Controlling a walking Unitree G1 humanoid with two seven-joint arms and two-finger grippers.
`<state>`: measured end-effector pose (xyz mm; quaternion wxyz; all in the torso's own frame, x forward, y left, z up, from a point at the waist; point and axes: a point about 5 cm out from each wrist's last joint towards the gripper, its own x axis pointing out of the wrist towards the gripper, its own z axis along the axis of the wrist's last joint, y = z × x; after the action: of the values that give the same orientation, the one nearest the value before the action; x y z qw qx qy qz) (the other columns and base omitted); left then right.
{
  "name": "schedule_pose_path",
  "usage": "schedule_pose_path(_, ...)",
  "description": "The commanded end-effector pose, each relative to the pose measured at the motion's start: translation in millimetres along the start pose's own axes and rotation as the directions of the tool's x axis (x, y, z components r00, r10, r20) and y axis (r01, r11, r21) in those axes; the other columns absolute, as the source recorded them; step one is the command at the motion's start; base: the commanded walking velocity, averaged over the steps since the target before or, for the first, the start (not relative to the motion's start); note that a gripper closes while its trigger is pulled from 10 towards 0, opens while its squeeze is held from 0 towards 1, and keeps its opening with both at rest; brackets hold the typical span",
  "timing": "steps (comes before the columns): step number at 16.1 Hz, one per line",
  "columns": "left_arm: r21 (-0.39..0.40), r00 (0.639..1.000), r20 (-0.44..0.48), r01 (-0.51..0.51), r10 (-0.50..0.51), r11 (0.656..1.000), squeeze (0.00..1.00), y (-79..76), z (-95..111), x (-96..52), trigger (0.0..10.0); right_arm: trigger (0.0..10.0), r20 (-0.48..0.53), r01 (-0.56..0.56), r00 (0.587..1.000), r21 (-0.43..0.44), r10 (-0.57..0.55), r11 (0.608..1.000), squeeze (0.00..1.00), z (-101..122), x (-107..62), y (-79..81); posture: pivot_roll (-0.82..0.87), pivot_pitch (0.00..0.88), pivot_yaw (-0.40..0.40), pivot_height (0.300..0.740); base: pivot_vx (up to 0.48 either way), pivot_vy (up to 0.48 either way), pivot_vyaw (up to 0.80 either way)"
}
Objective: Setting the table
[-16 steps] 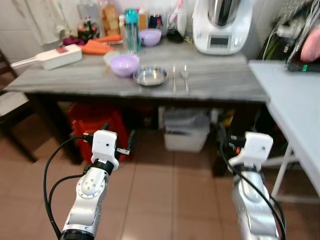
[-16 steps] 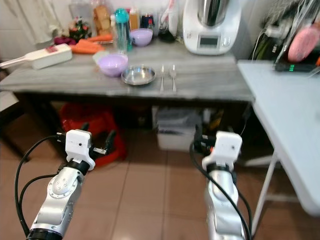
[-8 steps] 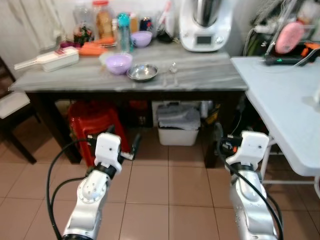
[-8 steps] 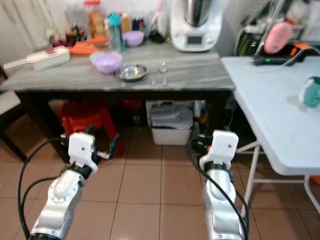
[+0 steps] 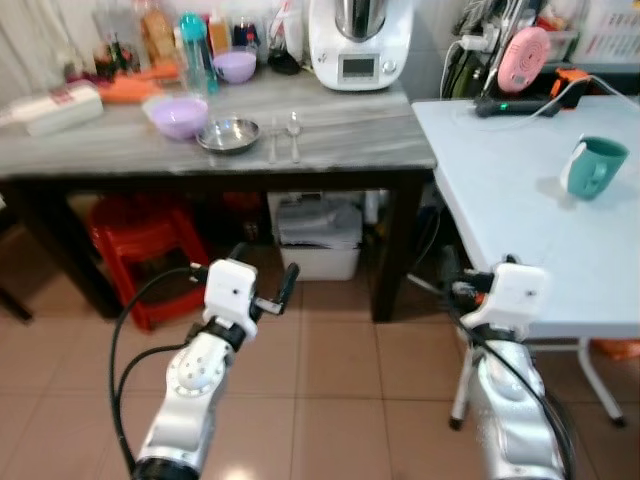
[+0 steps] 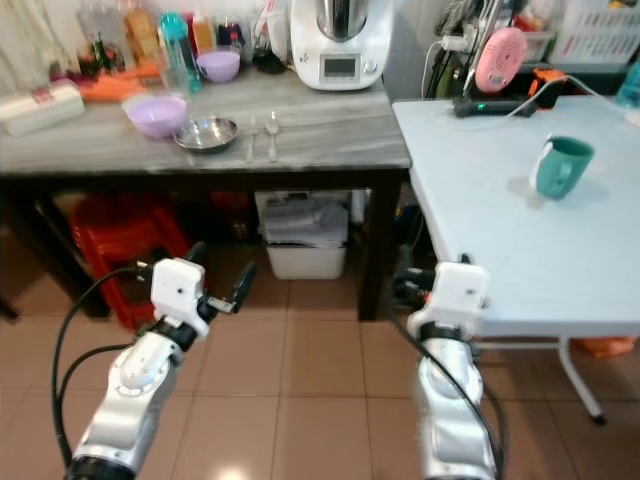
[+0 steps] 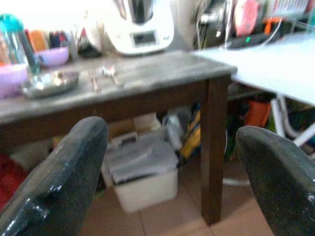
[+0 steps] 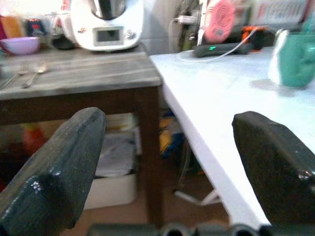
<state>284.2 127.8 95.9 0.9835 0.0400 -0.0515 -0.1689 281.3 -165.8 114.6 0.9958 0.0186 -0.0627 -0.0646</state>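
Observation:
On the grey wooden table (image 5: 340, 130) lie a purple bowl (image 5: 178, 116), a steel plate (image 5: 228, 134), a fork (image 5: 272, 140) and a spoon (image 5: 294, 128). A teal mug (image 5: 590, 167) stands on the white folding table (image 5: 500, 200) to the right. My left gripper (image 7: 167, 187) is open and empty, held just above table height in front of the grey table. My right gripper (image 8: 167, 172) is open and empty too, just above table height at the white table's front corner.
A white kitchen machine (image 5: 358, 40), a second purple bowl (image 5: 235, 66) and bottles stand at the back of the grey table. Under it are a red stool (image 5: 135, 250) and a white bin (image 5: 318, 240). A pink fan (image 5: 522, 58) stands at the white table's far edge.
The view has turned right and pulled back: the grey table sits further left and the white table with the teal mug has come into view. Both arms keep their pose.

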Motion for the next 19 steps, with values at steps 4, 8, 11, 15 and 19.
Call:
schedule_pose_path(4,-0.005,1.000,0.022,0.014,-0.014,1.000,0.00,-0.4,5.2,4.2,10.0,10.0,0.012,0.010,1.000,-0.001,-0.010,1.000,0.00,0.9,2.3,-0.2,0.02,0.000,0.054,0.740,0.000,-0.480,0.00)
schedule_pose_path(8,-0.007,1.000,0.021,0.011,-0.011,1.000,0.00,0.8,5.3,3.9,10.0,10.0,0.010,0.007,1.000,0.003,-0.007,1.000,0.00,0.2,1.1,2.3,0.02,0.000,0.055,0.740,0.000,-0.480,0.00)
schedule_pose_path(11,-0.003,1.000,0.020,0.015,-0.015,1.000,0.00,-0.8,4.3,2.5,10.0,10.0,0.007,0.008,1.000,0.005,-0.008,1.000,0.00,-1.1,0.0,2.4,0.02,0.000,0.053,0.740,0.000,-0.365,0.00)
schedule_pose_path(15,-0.053,0.998,0.060,0.027,-0.024,0.998,0.00,0.0,8.7,1.9,10.0,10.0,0.005,0.006,1.000,0.005,-0.006,1.000,0.00,-1.5,0.4,2.6,0.02,0.000,0.051,0.740,0.000,0.000,0.00)
schedule_pose_path(19,-0.078,0.999,0.044,0.005,-0.002,0.997,0.00,1.1,7.1,1.9,10.0,10.0,0.003,0.002,1.000,0.000,-0.002,1.000,0.00,-1.7,0.4,2.8,0.02,0.000,0.047,0.740,0.000,0.000,0.00)
